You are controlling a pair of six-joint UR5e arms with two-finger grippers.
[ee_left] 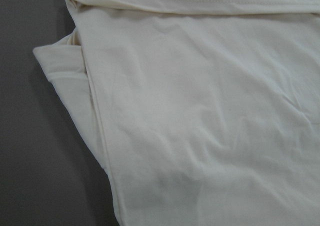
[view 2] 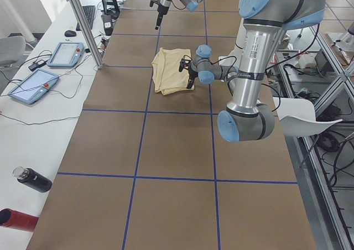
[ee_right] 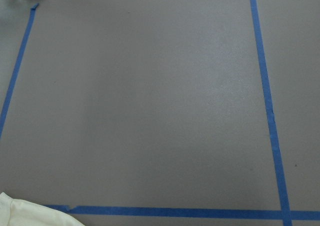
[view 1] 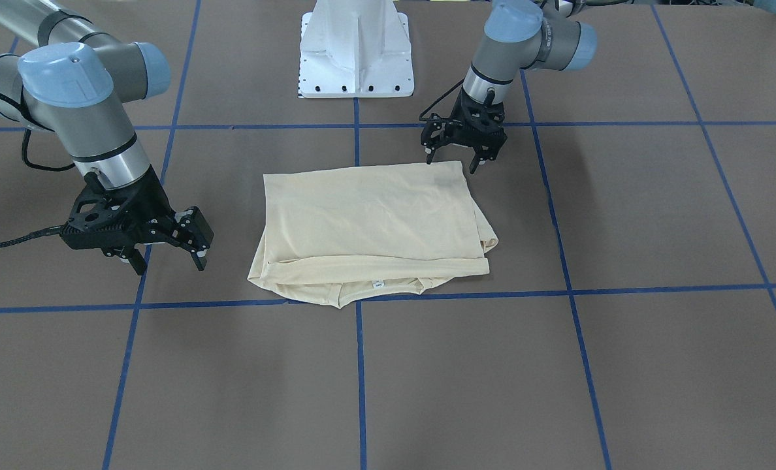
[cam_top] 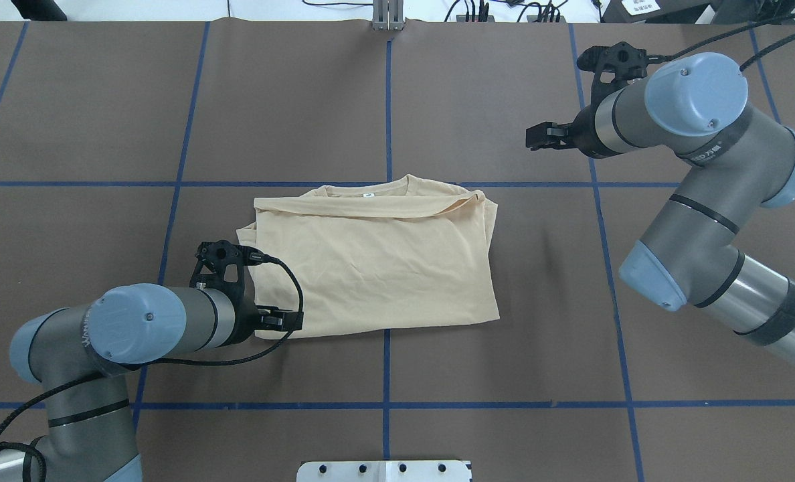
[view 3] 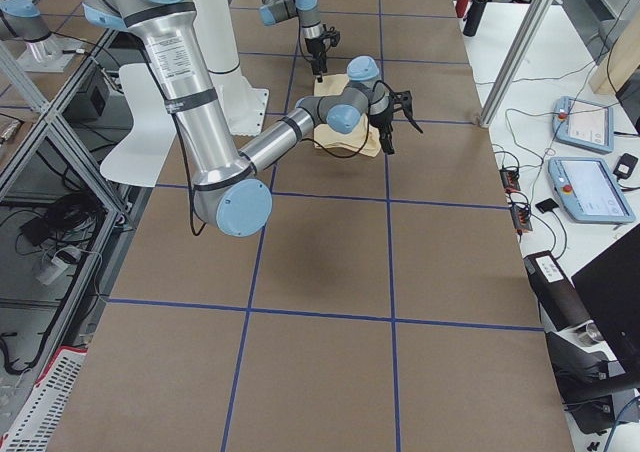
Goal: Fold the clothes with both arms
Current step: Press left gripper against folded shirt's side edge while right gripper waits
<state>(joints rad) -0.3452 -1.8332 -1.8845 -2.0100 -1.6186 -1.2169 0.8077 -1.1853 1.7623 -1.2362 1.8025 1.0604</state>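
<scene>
Right pincer [view 1: 169, 264] hangs apart from T-shirt [view 1: 368, 222]; left pincer [view 1: 452, 164] over its corner

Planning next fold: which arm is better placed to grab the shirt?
Left. The left tool, open, hovers at a corner of the shirt; the right tool sits off over bare table.

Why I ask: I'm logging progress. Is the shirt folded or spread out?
Folded. The shirt lies as a compact rectangle, with stacked layers showing along its collar edge and no sleeve spread out.
</scene>
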